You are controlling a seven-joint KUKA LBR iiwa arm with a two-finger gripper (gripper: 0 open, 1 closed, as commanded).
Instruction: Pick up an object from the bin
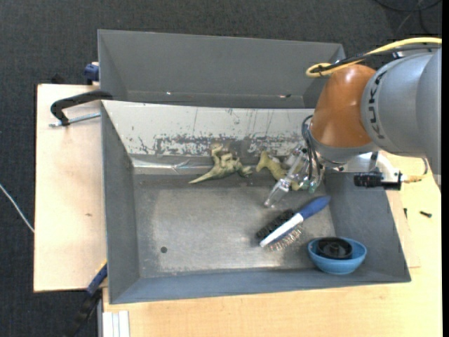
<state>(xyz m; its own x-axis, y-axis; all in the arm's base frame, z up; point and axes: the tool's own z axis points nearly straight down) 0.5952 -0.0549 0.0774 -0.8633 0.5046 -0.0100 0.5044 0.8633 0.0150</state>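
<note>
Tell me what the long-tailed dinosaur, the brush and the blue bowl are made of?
The dinosaur looks like matte yellow-green plastic, maybe rubber. The brush has a glossy blue-and-white handle, likely plastic, and dark bristles. The blue bowl has a smooth, slightly shiny rim, probably plastic.

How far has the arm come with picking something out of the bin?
Done: the gripper is down inside the bin, between a yellowish toy dinosaur and a blue-handled brush. In hand: nothing visibly held. Left: grasping one thing and lifting it out. A blue bowl lies apart, untouched.
</note>
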